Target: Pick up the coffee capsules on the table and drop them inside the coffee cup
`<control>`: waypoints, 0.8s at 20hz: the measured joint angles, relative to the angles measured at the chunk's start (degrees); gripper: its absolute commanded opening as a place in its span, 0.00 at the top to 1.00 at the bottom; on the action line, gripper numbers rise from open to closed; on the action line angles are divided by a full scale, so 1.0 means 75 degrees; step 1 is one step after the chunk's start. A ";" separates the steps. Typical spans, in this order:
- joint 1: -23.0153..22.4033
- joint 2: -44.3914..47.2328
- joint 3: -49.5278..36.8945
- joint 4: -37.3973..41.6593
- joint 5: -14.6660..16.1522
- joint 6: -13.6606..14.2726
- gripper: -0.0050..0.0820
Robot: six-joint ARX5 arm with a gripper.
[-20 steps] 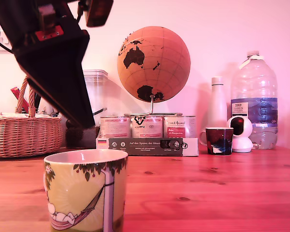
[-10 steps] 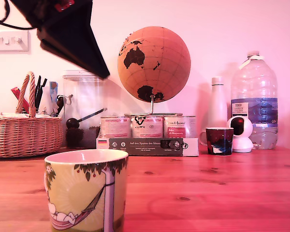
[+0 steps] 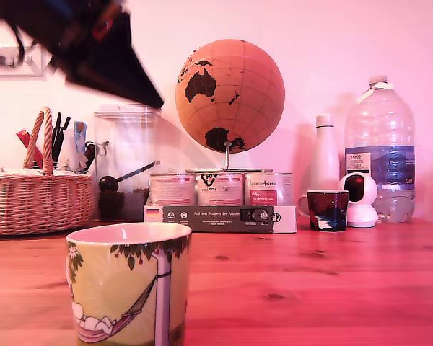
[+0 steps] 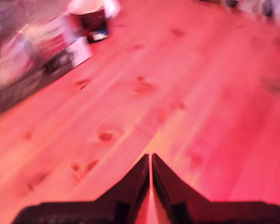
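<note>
One tool [image 4: 150,158]: its two dark, pointy tips are pressed almost together, with only a thin slit between them. Nothing shows in the slit. It hangs high, at 11 o'clock in the exterior view, blurred, well above the tabletop [image 3: 332,281].
Capsules: none can be seen in either view. I cannot tell where they are, or whether one is already in the mug.
Mug [image 3: 126,281]: big, round and shiny, yellow-green, with a drawing of someone in a hammock under a tree. It is pale inside. It stands upright at 7 o'clock in the exterior view, close to the camera, mouth open to the top so things can drop in. Its inside is hidden from here.
Why the tool is up high: my guess is that it needs room to travel over the mug's rim without bumping it.
Tabletop: smooth reddish wood with dark knots, flat and bare under the tool in the wrist view.
Small dark cup [image 3: 326,209]: glossy, at 3 o'clock, far from the mug.
Basket [image 3: 36,202]: woven and bumpy, at 9 o'clock.
Globe [image 3: 229,94]: round, on a thin metal stand, at 12 o'clock.
</note>
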 measured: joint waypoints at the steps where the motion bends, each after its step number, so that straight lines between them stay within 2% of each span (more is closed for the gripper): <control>1: 0.0064 -0.0003 -0.0192 0.0385 -0.0003 0.0000 0.96; 2: 0.0131 -0.0003 -0.0385 0.0793 -0.0006 0.0000 0.96; 3: 0.0204 -0.0003 -0.0583 0.1201 -0.0003 -0.0557 0.96; 6: 0.0440 -0.0003 -0.1192 0.2288 -0.0111 -0.0615 0.96; 7: 0.0522 -0.0003 -0.1378 0.2632 -0.0137 -0.0796 0.96; 8: 0.0595 -0.0003 -0.1501 0.2879 -0.0178 -0.0796 0.96; 10: 0.0699 -0.0003 -0.1571 0.3168 -0.0364 -0.1075 0.96; 16: 0.0775 -0.0003 -0.1571 0.3308 -0.0612 -0.1131 0.96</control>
